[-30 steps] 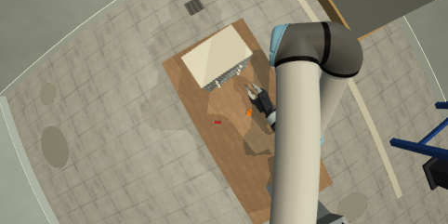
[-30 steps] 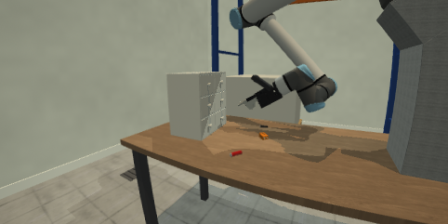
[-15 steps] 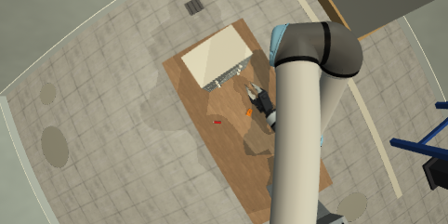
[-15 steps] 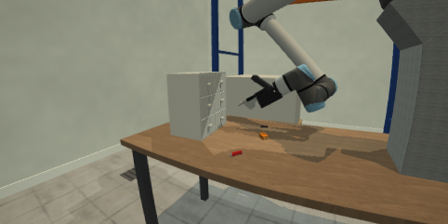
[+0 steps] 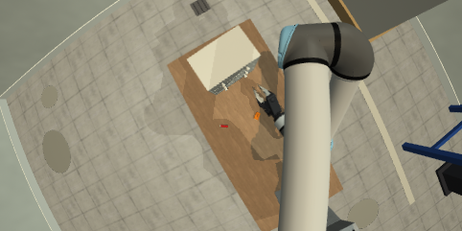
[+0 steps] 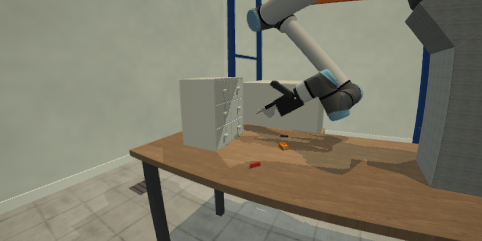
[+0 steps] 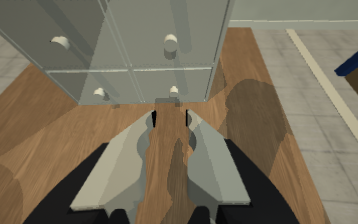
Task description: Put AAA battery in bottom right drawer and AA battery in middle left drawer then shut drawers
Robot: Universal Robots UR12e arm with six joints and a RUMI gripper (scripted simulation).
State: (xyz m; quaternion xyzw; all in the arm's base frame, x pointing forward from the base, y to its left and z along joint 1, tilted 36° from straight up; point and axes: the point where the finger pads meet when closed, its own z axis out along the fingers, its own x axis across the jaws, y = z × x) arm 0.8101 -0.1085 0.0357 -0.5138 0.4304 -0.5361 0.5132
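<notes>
The cream chest point(image 5: 225, 58) stands at the far end of the table, all its drawers shut; it also shows in the side view point(image 6: 212, 111) and the wrist view point(image 7: 130, 45). My gripper point(image 7: 171, 111) hovers above the table just in front of the bottom row's right drawer knob point(image 7: 174, 91). Its fingers are drawn in to a narrow gap with nothing between them, and they stop short of the knob. The gripper also shows from above point(image 5: 259, 94) and from the side point(image 6: 262, 110). A small red cylinder point(image 6: 255, 164), a small orange thing point(image 6: 283, 145) and a thin black thing point(image 6: 284, 135) lie on the table. I cannot tell which are the batteries.
A second pale box point(image 6: 295, 104) stands behind the chest. The robot's grey base block point(image 6: 450, 119) takes up the table's right end. A blue and orange rack point(image 6: 245, 29) stands behind the table. The arm point(image 5: 307, 128) hides part of the table from above.
</notes>
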